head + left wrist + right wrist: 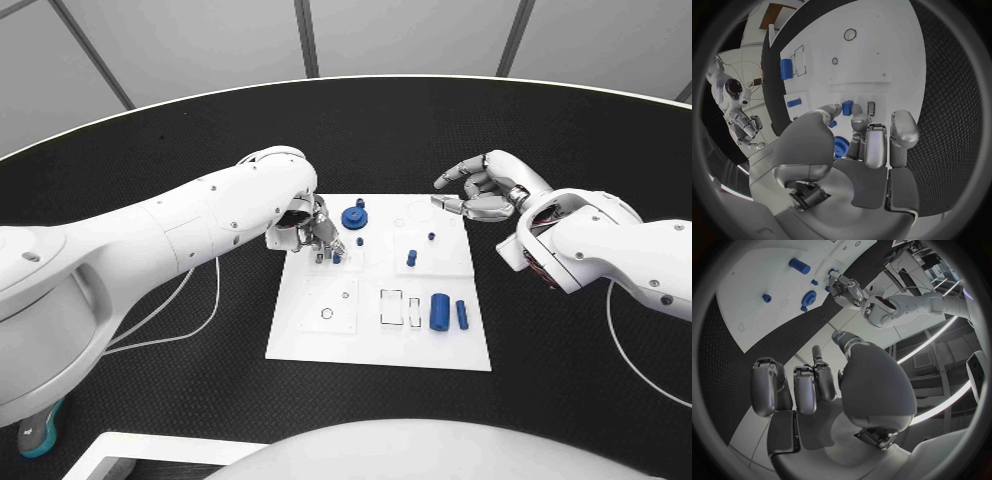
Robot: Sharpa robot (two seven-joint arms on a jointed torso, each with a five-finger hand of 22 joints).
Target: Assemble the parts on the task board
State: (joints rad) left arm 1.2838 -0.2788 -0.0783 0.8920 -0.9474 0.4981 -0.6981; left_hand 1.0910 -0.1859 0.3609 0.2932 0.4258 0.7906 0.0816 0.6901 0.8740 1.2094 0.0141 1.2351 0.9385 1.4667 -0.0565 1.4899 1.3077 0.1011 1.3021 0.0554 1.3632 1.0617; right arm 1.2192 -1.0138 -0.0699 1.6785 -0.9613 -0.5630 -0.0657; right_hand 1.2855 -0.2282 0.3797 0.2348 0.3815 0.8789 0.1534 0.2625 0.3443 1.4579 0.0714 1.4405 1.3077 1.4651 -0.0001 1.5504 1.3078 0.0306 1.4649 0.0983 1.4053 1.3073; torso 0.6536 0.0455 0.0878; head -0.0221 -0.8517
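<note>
Looking down from my head, my left hand (pixel 306 228) hovers low over the white board (pixel 310 335), fingertips pinching a small blue peg (pixel 336 257), I judge to seat it. My right hand (pixel 485 186) waits off the board's far corner, fingers curled, holding nothing. From my left wrist, the peg (pixel 847 107) looks short and stubby, pinched upright over the board beside a slot; a blue gear (pixel 840 146) sits under my palm. From my right wrist, fingers (pixel 804 389) are half-curled and empty.
</note>
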